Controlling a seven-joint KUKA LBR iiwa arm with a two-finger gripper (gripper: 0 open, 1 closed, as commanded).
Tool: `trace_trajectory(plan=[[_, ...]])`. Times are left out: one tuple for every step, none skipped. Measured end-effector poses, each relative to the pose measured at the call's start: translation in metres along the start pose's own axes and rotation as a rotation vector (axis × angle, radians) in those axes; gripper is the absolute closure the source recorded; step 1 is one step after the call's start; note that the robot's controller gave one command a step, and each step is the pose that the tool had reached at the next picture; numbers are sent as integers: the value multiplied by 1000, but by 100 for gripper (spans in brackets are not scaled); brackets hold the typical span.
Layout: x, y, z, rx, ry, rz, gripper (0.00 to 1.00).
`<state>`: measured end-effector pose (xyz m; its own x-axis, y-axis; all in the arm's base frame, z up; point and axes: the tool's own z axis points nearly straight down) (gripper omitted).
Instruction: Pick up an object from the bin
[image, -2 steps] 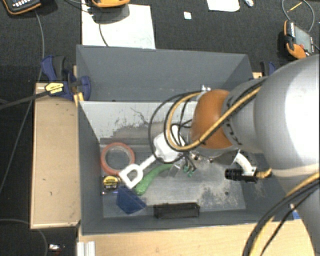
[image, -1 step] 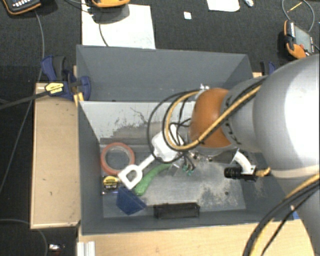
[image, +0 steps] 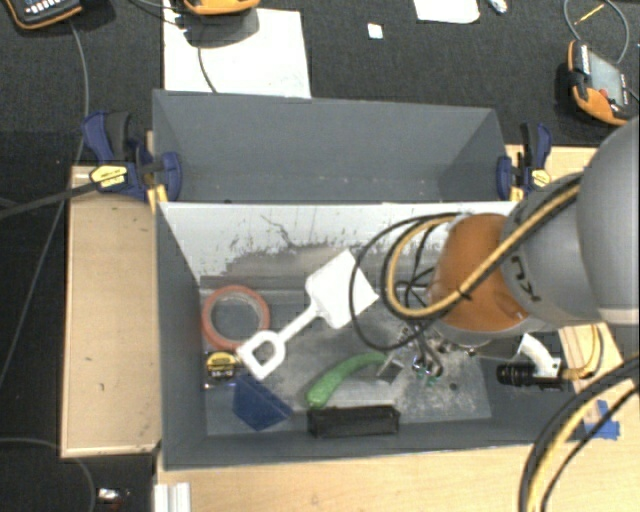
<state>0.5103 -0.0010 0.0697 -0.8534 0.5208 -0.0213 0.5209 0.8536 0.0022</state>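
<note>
Camera view | gripper (image: 420, 362) low in bin (image: 300, 150), right of centre | open or closed: cannot tell | green curved pod (image: 340, 378) just beside it, near front wall | black block (image: 352, 421) at front edge

Bright, even light; glare on bin wall (image: 300, 225)

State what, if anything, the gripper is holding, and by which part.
It cannot be told. The gripper sits low in the bin beside the right end of the curved green thing, but no hold on it is visible.
</note>
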Motion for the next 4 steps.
trace_trajectory(plan=[[9,107,-40,-16,-7,23,100],[9,86,-30,-16,-5,59,100],[8,65,-41,2,7,238,100],[-9,41,-28,-5,0,148,100]])
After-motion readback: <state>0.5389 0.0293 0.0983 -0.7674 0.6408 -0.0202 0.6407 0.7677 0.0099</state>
